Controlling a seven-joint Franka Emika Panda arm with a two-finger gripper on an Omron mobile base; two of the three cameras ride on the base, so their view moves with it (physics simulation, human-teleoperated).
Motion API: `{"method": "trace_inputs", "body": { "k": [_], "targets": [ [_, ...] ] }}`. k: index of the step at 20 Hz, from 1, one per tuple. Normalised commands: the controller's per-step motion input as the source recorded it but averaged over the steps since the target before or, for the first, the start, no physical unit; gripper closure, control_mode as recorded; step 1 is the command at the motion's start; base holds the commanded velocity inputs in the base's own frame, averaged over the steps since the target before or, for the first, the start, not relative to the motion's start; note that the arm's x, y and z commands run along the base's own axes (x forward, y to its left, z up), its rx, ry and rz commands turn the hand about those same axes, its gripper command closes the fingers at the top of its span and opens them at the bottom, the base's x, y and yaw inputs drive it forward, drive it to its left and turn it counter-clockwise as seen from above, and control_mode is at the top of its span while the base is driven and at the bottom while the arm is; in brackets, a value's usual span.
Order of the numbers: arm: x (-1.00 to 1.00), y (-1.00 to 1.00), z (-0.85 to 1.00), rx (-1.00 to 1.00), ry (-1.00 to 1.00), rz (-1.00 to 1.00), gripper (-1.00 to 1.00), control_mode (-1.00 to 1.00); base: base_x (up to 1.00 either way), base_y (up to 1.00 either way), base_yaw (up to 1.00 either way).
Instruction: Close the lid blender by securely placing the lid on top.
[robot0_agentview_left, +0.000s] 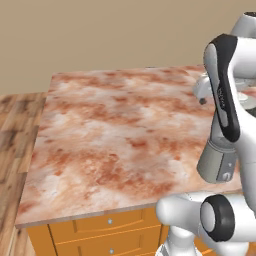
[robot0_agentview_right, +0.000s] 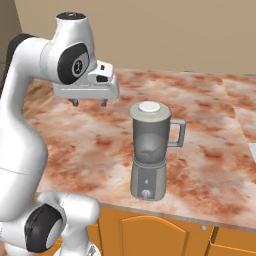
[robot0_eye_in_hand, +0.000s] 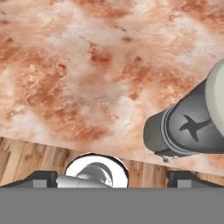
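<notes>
One blender stands upright on the marbled table near its front edge, knob facing the cabinets, handle to the right in the right base view. Its lid sits on the jar mouth, white centre up, looking level and roughly centred from this angle; whether it is pressed fully home is not readable. The gripper hangs above the table to the left of the jar, apart from it, at about lid height, holding nothing. Its fingers are spread, with wooden floor and a white round object showing between the two tips at the bottom of the hand view, where the blender lies at the right edge seen from above, blades visible through the jar. In the left base view the blender base peeks out behind the arm. My read: task is at or close to done. Risks from here: a sideways swing of the hand at this height could clip the jar or handle and tip the blender toward the table edge; pushing down off-centre could cock the lid or knock it off.
</notes>
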Motion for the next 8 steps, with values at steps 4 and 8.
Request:
{"method": "trace_inputs", "body": {
  "k": [4,8],
  "targets": [
    [0.00,0.82,0.00,-0.06,0.00,0.00,-1.00,-1.00,0.00,0.00,0.00],
    [0.00,0.59,-0.04,-0.06,0.00,0.00,-1.00,-1.00,0.00,0.00,0.00]
  ]
}}
